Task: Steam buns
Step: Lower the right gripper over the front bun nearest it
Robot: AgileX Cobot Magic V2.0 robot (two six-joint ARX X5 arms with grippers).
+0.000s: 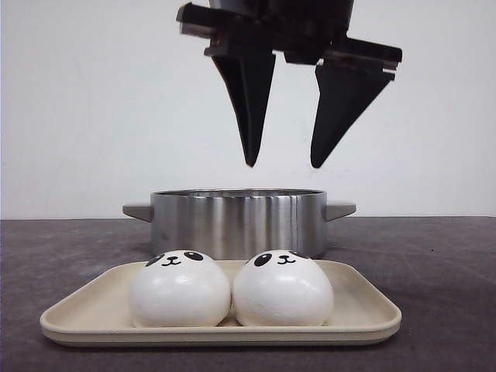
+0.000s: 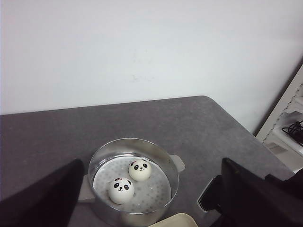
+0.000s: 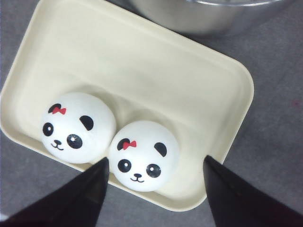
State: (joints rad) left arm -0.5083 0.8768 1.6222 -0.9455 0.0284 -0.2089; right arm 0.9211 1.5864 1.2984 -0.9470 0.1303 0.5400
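Two buns [image 1: 180, 288] [image 1: 283, 288] sit touching, side by side, on the cream tray [image 1: 372, 310] at the front of the grey tabletop [image 1: 449, 263]. Two more [image 2: 121, 190] [image 2: 139, 170] lie on the perforated floor of the steel pot [image 1: 236, 221] just behind the tray. My right gripper [image 3: 154, 177] hangs over the tray buns, jaws wide, holding nothing. My left gripper [image 2: 151, 198] is held high, away from the pot, jaws wide and empty.
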